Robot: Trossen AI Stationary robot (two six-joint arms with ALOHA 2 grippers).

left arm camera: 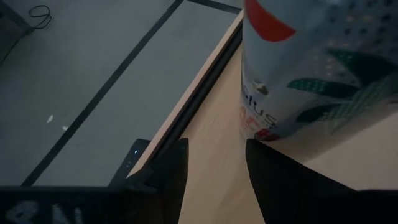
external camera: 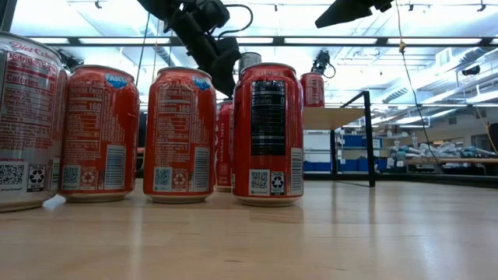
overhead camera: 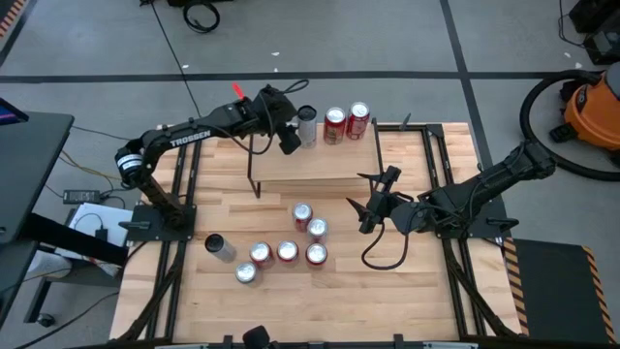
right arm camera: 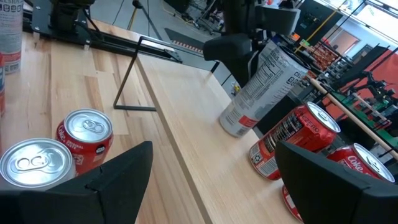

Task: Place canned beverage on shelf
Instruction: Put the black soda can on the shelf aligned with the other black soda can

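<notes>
A silver can (overhead camera: 307, 126) (right arm camera: 255, 93) stands upright on the shelf's (overhead camera: 310, 167) light wooden top, at its far edge. Two red cans (overhead camera: 335, 124) (overhead camera: 359, 118) stand in line to its right. My left gripper (overhead camera: 290, 143) (left arm camera: 214, 143) is on the can's left and near side. Its fingers are apart, and only bare shelf wood shows between them. The can (left arm camera: 298, 68) rises just past one finger. My right gripper (overhead camera: 366, 206) (right arm camera: 211, 168) waits open above the table, right of the shelf's near edge, with nothing in it. My left gripper has one finger (left arm camera: 280, 180) right by the silver can's lower side (left arm camera: 254, 124) and leaves the can's foot in view. I cannot tell whether it touches the can. Nothing lies between the two fingers.
Several red cans (overhead camera: 288, 252) (external camera: 267, 132) and a silver one (external camera: 23, 124) stand on the tabletop in front of the shelf, two more (overhead camera: 310, 221) closer to it. A dark-topped can (overhead camera: 217, 247) stands at the left. The shelf's thin black leg (right arm camera: 127, 74) stands on the table.
</notes>
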